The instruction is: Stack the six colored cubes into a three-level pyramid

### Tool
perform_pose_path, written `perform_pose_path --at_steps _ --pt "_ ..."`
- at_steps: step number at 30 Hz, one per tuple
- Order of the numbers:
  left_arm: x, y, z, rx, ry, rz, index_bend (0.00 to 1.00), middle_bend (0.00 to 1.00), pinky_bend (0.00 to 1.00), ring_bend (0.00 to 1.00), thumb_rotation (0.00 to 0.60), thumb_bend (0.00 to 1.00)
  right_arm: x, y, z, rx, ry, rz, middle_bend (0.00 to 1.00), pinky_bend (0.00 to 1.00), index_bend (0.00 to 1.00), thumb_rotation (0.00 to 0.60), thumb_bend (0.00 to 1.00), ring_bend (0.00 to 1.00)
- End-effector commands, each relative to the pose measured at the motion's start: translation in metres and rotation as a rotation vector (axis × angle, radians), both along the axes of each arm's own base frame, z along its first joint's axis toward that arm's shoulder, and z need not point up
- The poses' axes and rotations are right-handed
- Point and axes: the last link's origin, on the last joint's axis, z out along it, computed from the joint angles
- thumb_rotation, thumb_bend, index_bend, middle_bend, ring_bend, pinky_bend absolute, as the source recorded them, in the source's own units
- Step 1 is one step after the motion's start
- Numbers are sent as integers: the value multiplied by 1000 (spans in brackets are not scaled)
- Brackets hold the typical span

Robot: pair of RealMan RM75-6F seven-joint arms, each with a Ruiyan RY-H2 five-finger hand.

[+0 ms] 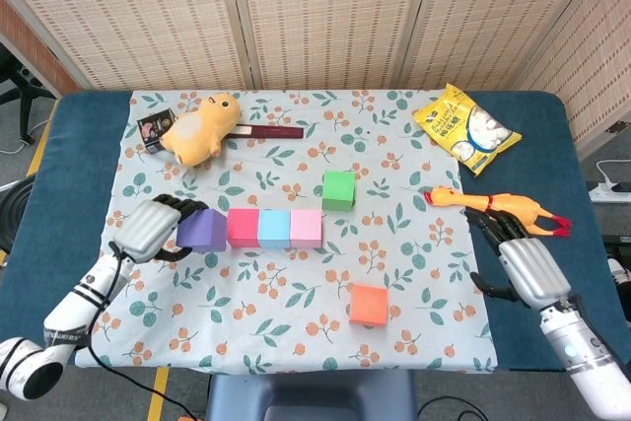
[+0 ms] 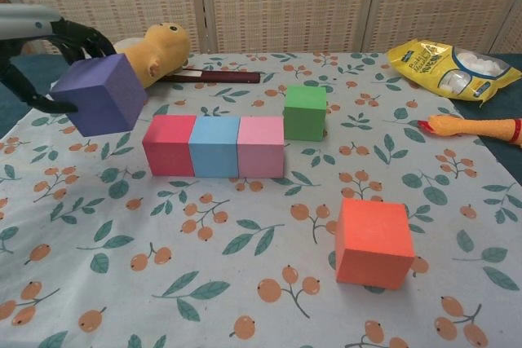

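Purple cube held up beside the row

The left hand grips the purple cube clear of the cloth, just left of the red cube, blue cube and pink cube. The green cube and orange cube sit apart. The right hand rests empty, fingers spread, near the rubber chicken.

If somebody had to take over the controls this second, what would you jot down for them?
Left hand holds the purple cube lifted off the cloth, left of the row.
Right hand is open near the table's right edge, holding nothing.
Done: red cube, blue cube and pink cube sit side by side as the base.
Left: nothing stacked yet. Purple, green cube behind the row's right end, and orange cube in front still have to go up.
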Motion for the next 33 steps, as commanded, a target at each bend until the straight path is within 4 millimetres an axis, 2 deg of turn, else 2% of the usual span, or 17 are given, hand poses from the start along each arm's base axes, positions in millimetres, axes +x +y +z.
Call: perform_pose_path --at_steps 1,8,14,28,33 --pt "27 17 -9 -35 30 -21 409 381 286 350 600 287 0 4 3 -9 0 -4 153 0 0 600 264 0" --pt "52 39 -36 -60 85 -7 392 380 277 343 600 285 -1 11 5 -15 4 -6 153 0 0 600 264 0" --pt "65 50 -41 -45 92 21 388 379 276 343 600 289 -2 13 5 -17 4 -9 153 0 0 600 264 0" --pt "91 51 -60 -36 137 44 380 376 270 343 600 293 -5 13 5 -15 2 -17 153 0 0 600 264 0" --pt "94 48 -67 -43 143 45 376 375 263 343 600 293 -6 13 7 -19 1 -22 153 0 0 600 264 0"
